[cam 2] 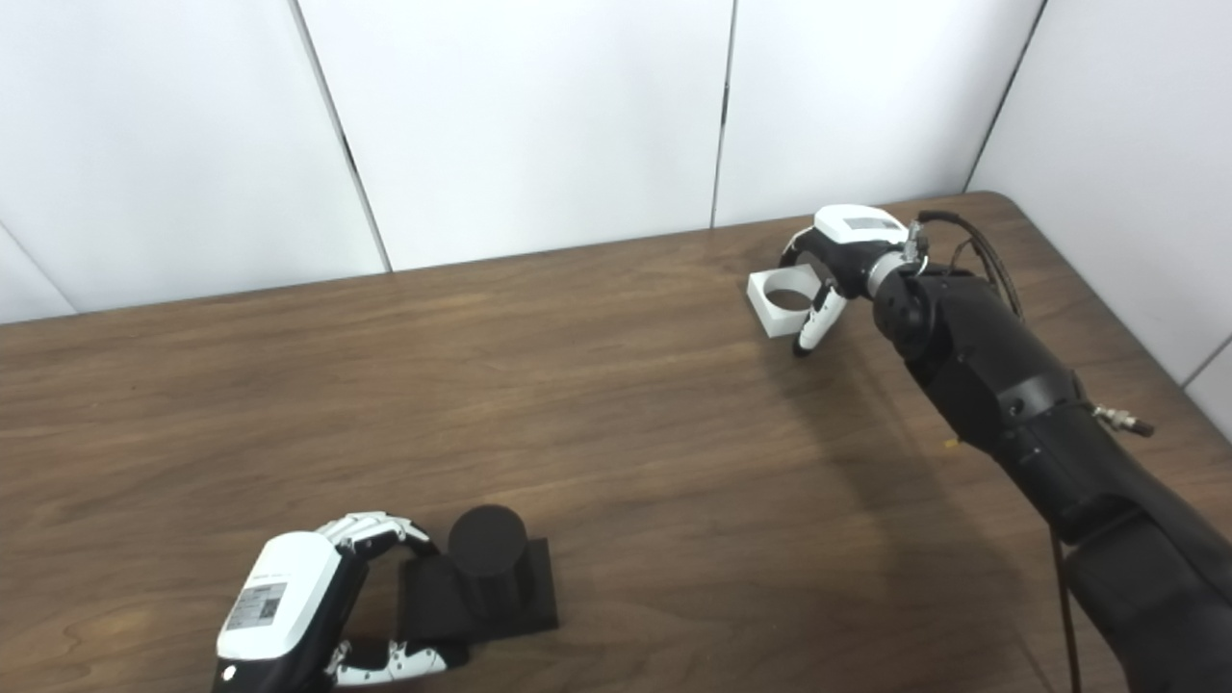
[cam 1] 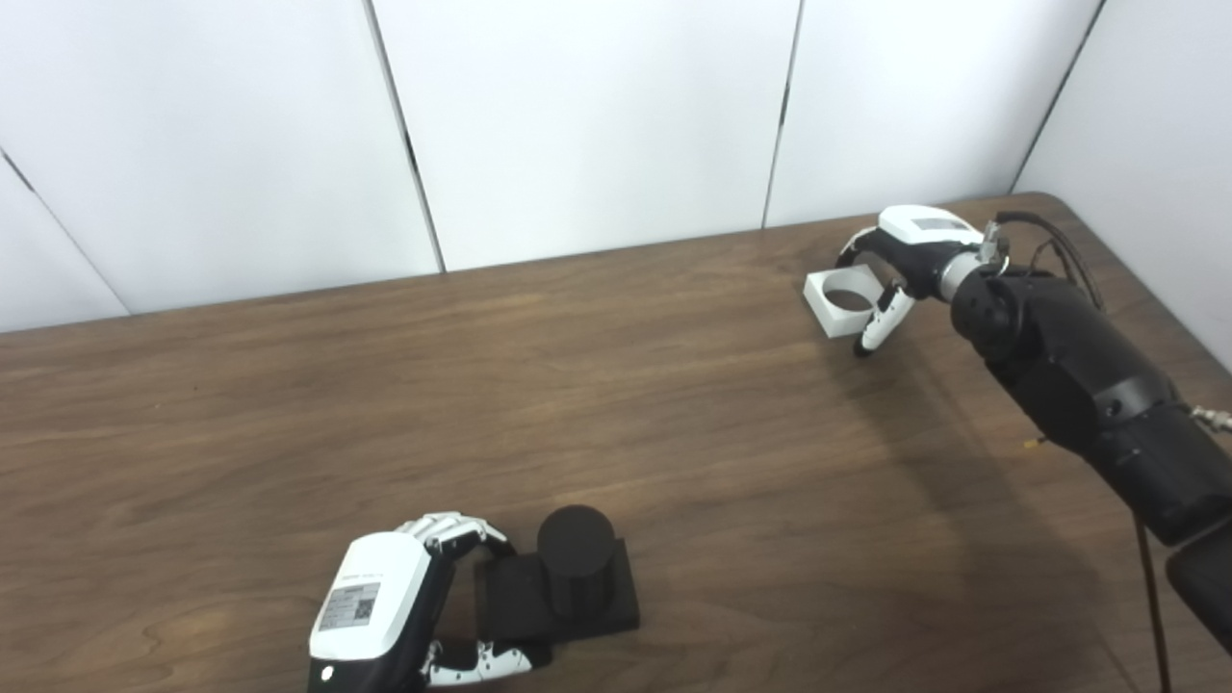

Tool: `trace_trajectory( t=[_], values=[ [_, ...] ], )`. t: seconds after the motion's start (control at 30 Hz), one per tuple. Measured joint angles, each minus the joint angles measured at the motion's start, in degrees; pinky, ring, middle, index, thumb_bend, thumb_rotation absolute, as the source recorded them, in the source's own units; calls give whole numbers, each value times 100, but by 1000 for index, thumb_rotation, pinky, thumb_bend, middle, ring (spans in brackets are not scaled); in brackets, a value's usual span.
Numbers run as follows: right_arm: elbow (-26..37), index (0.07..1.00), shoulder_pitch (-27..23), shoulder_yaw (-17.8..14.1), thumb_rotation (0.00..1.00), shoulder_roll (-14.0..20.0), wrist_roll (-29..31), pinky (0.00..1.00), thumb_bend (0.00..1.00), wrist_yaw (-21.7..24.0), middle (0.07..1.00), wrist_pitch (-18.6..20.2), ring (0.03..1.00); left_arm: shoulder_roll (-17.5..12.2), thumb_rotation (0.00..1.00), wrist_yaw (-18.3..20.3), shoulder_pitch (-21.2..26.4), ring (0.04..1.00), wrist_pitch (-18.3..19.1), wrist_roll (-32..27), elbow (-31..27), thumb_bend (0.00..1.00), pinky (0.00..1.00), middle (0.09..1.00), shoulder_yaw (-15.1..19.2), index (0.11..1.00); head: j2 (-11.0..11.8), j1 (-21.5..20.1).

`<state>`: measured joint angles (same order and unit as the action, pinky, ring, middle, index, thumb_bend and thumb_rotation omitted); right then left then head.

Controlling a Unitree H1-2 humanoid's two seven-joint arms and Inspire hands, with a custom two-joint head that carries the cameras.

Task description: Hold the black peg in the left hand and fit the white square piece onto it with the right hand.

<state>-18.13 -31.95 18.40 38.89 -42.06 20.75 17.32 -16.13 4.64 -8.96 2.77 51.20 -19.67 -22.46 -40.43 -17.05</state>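
Note:
The black peg (cam 1: 576, 553), a round post on a square black base, stands on the table near the front left. My left hand (cam 1: 385, 606) is shut on the left side of its base, fingers behind and thumb in front. The white square piece (cam 1: 839, 301), with a round hole, lies on the table at the far right. My right hand (cam 1: 900, 265) is closed around its right side, fingers curled behind it and thumb (cam 1: 881, 322) against its front corner. Both also show in the right eye view: the peg (cam 2: 486, 568) and the white piece (cam 2: 784, 300).
The brown wooden table (cam 1: 616, 404) runs to a white panelled wall at the back. Its rounded far right corner (cam 1: 1049, 202) lies just behind my right hand. A cable (cam 1: 1059, 241) loops over the right forearm.

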Motion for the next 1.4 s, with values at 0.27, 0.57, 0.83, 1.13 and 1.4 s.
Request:
trace_trajectory(
  t=[0.27, 0.57, 0.83, 1.13, 1.4],
  values=[
    [0, 505, 7, -8, 136, 0, -17, 855, 544, -30, 824, -67, 909, 1, 46, 22, -1, 772, -3, -1, -9, 520, 705, 710, 7, 486, 26, 9],
    [-34, 485, 130, -107, 128, -8, -3, 804, 521, -499, 775, -383, 857, 4, 45, 22, -2, 775, -6, -1, -8, 520, 709, 712, 9, 486, 70, 26],
    [-35, 486, 171, -119, 128, -7, -7, 806, 521, -585, 778, -456, 856, 22, 46, 22, -2, 773, -9, 16, 4, 520, 710, 711, 6, 487, 114, 61],
    [904, 486, 438, -161, 130, 25, -37, 842, 522, -260, 777, -408, 886, 63, 46, 3, -3, 771, -40, 35, 16, 520, 709, 709, 6, 486, 141, 114],
    [2859, 485, 494, -239, 132, 277, -100, 864, 523, 830, 775, -248, 893, 135, 46, -108, 2, 765, -91, 58, 100, 520, 710, 704, 2, 486, 79, 369]
  ],
)
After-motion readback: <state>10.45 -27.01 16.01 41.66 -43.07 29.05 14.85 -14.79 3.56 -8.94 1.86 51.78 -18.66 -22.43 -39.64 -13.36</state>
